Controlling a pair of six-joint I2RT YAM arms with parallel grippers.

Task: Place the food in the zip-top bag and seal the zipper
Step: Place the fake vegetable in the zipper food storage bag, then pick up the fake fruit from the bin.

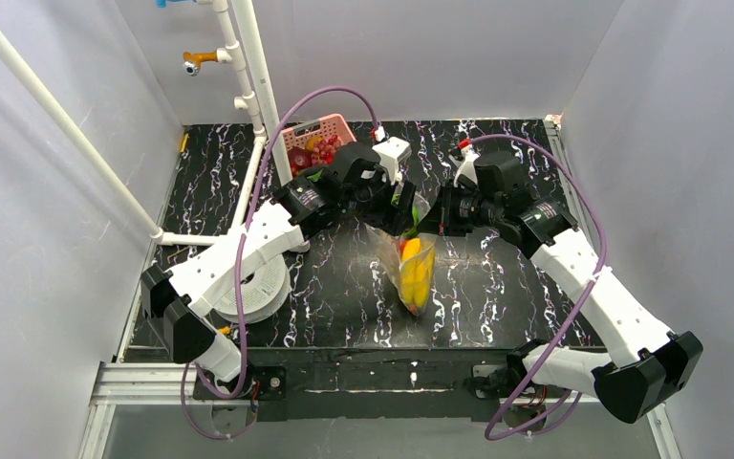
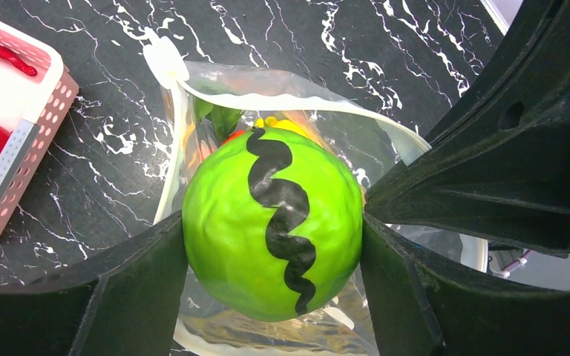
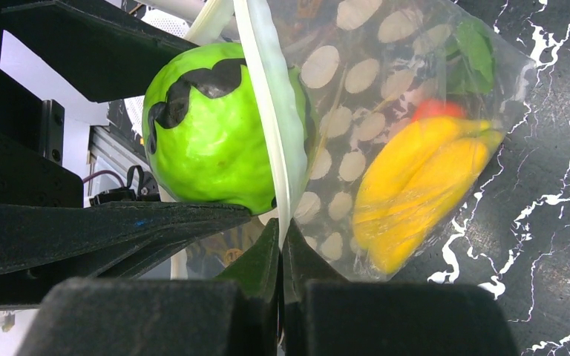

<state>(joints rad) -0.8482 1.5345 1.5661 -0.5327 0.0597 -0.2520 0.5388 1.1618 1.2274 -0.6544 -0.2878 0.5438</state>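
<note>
Two pincers share the loading step: the left gripper [image 2: 273,241] clamps a green toy [image 2: 223,222] over the zip-top bag [image 2: 341,130] mouth beneath its fingers, and the right gripper [image 3: 283,248] pinches the zipper [image 3: 267,89] between its tips. Next, I judge, the left lowers and releases inside.

A black-striped green round toy [image 2: 271,222] hangs at the mouth of the clear zip-top bag [image 3: 356,74], yellow banana [image 3: 415,178] inside.

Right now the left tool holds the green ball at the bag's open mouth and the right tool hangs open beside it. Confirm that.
Wrong on the right tool: it is shut on the bag at its mouth edge, as the right wrist view shows. The left tool does hold the green ball at the open mouth.
</note>
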